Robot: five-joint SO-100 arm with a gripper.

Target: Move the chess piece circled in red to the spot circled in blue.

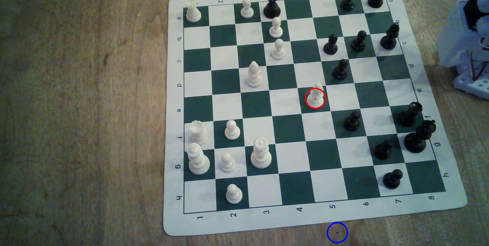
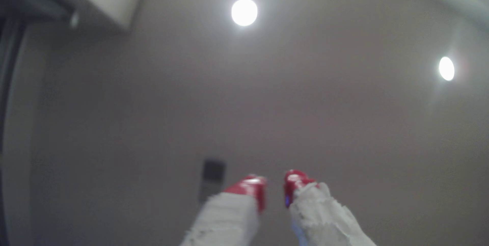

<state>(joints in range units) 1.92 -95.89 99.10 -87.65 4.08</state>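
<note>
Worktop [image 1: 79,103] carries a chess mat [image 1: 434,209] lettered a–h and numbered 1–8 along its borders. White pawn [image 1: 315,97], ringed red, stands mid-board on a green square. Blue-ringed spot [image 1: 337,232] lies on bare wood just off the mat's numbered edge. Hand [image 2: 275,185] narrowly parted, holding nothing.

chessboard [image 1: 312,217] on tabletop [image 1: 79,103] | circled pawn [image 1: 315,97] upright mid-board, toward exterior view's right | marked spot [image 1: 337,232] on tabletop just off board's near edge
</note>
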